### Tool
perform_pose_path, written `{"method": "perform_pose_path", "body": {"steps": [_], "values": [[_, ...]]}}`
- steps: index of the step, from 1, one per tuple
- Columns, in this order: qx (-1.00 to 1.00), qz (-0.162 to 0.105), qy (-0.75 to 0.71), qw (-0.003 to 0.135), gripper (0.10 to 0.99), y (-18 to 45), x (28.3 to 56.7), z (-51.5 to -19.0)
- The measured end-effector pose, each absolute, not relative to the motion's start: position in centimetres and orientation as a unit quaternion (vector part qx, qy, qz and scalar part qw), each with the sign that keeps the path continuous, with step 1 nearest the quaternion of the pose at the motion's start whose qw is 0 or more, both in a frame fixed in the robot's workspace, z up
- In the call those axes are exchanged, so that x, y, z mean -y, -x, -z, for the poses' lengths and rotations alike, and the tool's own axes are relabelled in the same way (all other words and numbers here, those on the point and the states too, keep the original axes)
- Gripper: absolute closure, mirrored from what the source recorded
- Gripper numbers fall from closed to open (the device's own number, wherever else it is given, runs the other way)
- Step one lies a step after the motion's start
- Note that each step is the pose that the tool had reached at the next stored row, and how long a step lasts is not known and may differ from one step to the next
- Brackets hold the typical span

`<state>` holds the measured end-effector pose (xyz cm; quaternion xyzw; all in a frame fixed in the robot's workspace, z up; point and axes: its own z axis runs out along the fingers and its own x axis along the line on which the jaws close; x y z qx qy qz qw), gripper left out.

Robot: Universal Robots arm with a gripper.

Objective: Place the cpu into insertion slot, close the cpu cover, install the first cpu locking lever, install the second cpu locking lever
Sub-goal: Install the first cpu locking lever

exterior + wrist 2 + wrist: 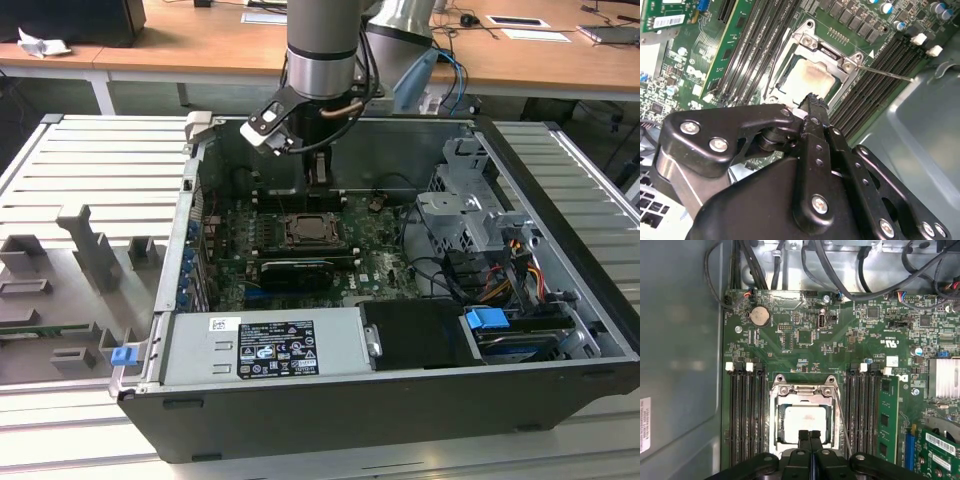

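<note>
Green board [805, 315] surrounds the cover [802, 389], shut over the cpu [805, 417]; in the first wrist view the clenched, empty gripper [810, 436] hides one edge.

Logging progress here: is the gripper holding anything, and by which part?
Nothing seems held. The gripper is shut with nothing in it, its tip in the air above the cpu cover; the cpu sits under that cover.
</note>
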<state>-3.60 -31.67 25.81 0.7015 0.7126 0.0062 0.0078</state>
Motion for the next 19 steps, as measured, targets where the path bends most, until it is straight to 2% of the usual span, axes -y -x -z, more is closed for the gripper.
{"method": "perform_pose_path", "body": {"steps": [11,19], "values": [[-0.713,-0.006,-0.701,0.008,0.98,3.6,31.7,-28.7],[-0.776,-0.006,-0.631,0.008,0.98,3.6,31.7,-28.6]]}}
